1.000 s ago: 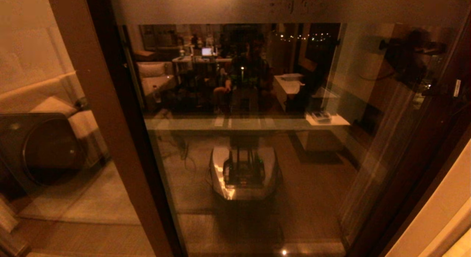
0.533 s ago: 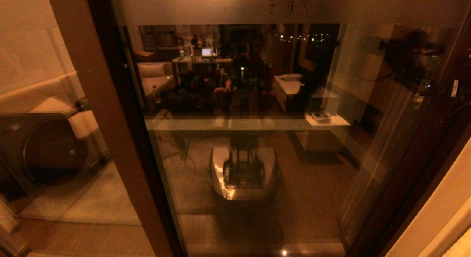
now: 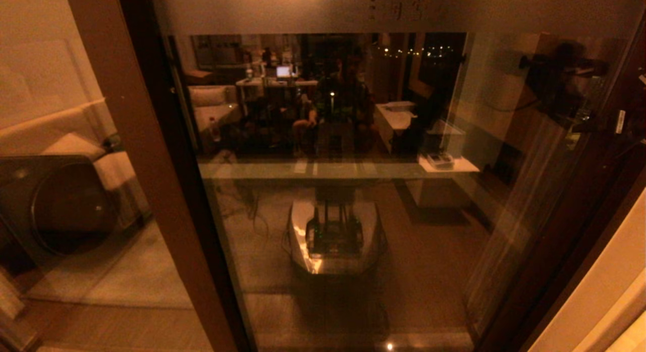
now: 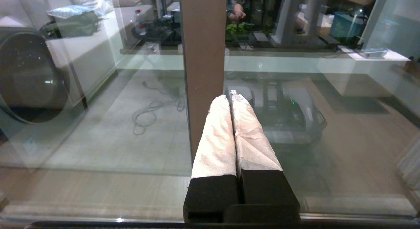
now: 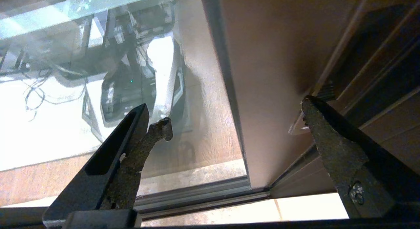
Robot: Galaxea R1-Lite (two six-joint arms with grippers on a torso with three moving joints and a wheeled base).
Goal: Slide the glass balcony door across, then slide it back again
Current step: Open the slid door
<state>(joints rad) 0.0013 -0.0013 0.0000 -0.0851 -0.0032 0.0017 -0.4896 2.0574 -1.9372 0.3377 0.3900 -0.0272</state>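
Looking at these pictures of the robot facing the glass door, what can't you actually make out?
- The glass balcony door: its handle slot cannot be picked out in any view; the head view is dim and full of reflections.
- Contact: in the left wrist view the left end effector, fingers together, points at a brown stile; touching or not is unclear.
- The right end effector, open, straddles the door's brown edge; whether it touches is unclear.
- The left arm does not appear directly in the head view.

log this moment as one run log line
step: at door | left claw: shut, by stile | right claw: open, astride door's edge
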